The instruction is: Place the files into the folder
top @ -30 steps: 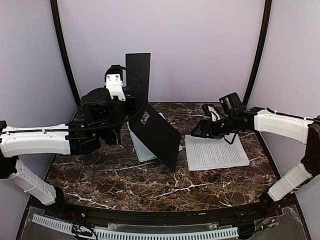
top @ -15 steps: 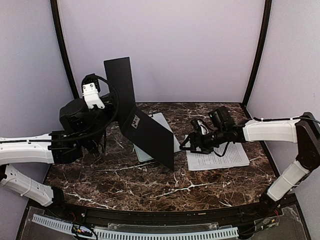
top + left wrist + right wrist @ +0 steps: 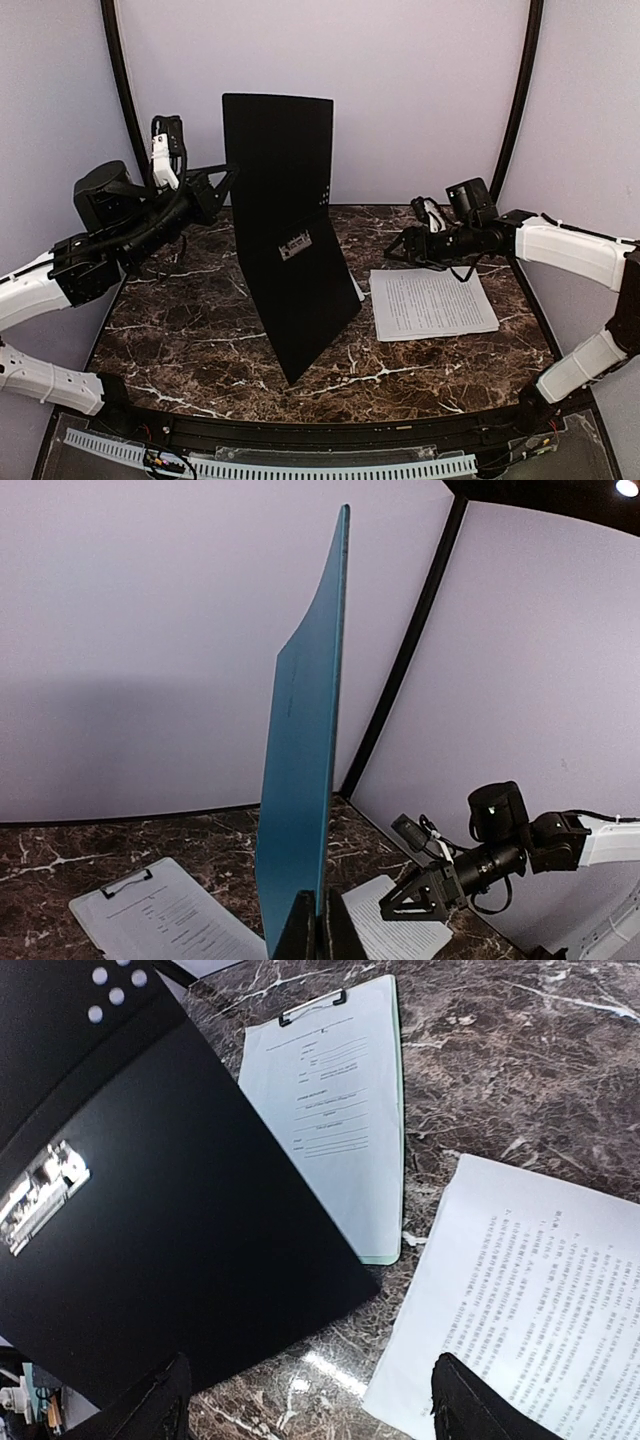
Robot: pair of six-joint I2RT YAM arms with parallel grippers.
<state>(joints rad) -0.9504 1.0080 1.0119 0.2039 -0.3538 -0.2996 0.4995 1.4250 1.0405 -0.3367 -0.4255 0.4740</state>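
the folder (image 3: pixel 285 230) is clamped at its edge by the left fingers (image 3: pixel 319 932) and has been swung taller and more upright over the bench (image 3: pixel 180 330); the right fingers (image 3: pixel 396 248) are held apart near the files (image 3: pixel 432 303)

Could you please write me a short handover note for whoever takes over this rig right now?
Left hand: shut on the edge of the folder, holding its cover upright and open.
Right hand: open, empty, hovering near the loose sheet, at its far left corner.
Other sheet: lying on the clipboard, partly behind the folder.
Done: folder opened.
Left: put both sheets inside, then close it.
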